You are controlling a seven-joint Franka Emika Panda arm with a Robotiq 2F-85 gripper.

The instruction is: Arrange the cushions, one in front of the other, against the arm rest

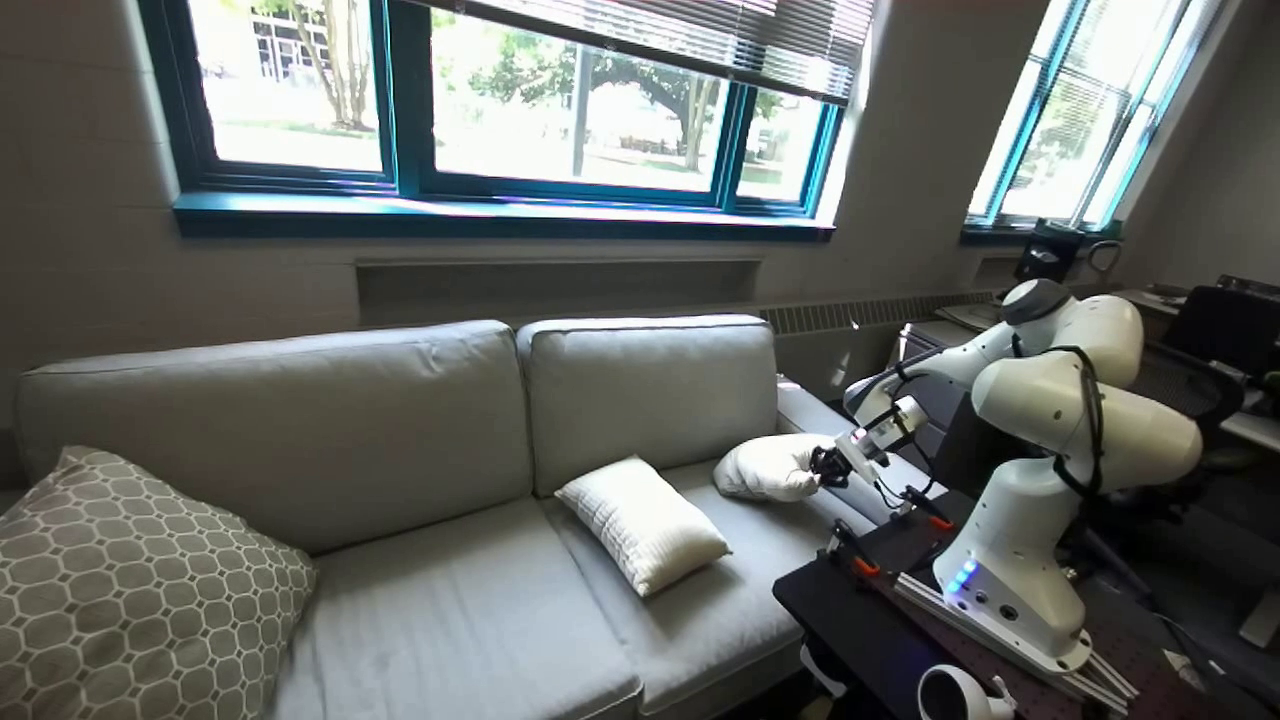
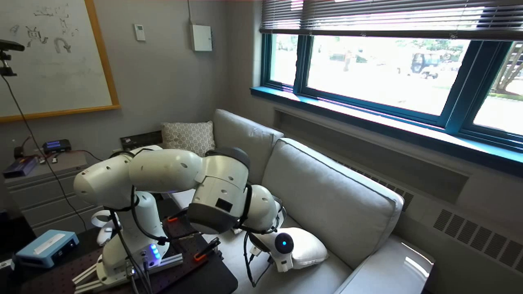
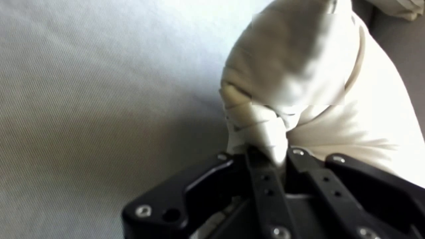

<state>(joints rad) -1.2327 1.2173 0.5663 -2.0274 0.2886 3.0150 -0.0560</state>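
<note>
My gripper (image 1: 826, 466) is shut on a corner of a cream-white cushion (image 1: 765, 468) at the arm-rest end of the sofa. In the wrist view the fabric of this held cushion (image 3: 378, 109) bunches up between the fingers (image 3: 265, 179). A strip of seat shows between the cushion (image 2: 307, 247) and the arm rest (image 2: 394, 267) in an exterior view; whether it bears on the seat I cannot tell. The second cream-white cushion (image 1: 645, 525) lies tilted on the seat, farther from the arm rest. My arm hides most or all of it in an exterior view.
Upright sofa back cushions (image 1: 650, 390) line the rear of the seat. A large grey-beige patterned cushion (image 1: 150, 590) stands at the far end. My arm's black table (image 1: 850, 590), with orange-tipped clamps (image 1: 853, 548) at its edge, adjoins the sofa front.
</note>
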